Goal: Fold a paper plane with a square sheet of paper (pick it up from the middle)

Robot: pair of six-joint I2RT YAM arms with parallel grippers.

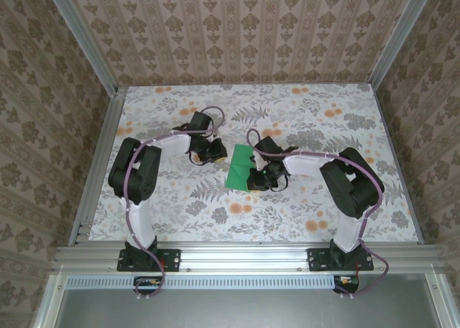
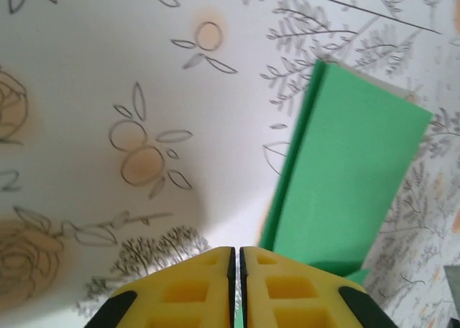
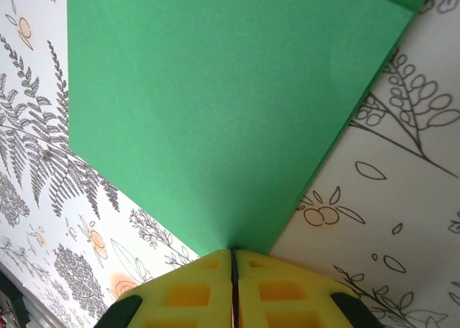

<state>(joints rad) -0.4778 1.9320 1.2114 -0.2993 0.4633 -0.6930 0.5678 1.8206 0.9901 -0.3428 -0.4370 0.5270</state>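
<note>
The square sheet of paper [image 1: 239, 171] is bright green and lies mid-table, partly folded into a broad, uneven shape rather than a paper plane. My right gripper [image 1: 257, 175] is at its right side. In the right wrist view the yellow jaws [image 3: 233, 252] are shut, and a corner of the sheet [image 3: 215, 112] runs into them. My left gripper [image 1: 219, 154] is just left of the sheet's upper end. Its jaws [image 2: 237, 250] are shut, with the paper [image 2: 352, 177] beside them to the right and a raised folded edge facing them.
The floral tabletop [image 1: 302, 112] is ringed by aluminium rails at the left [image 1: 97, 170], right [image 1: 401, 162] and front [image 1: 244, 256]. Patterned walls stand close behind and at both sides. Both arms bend inward toward the centre.
</note>
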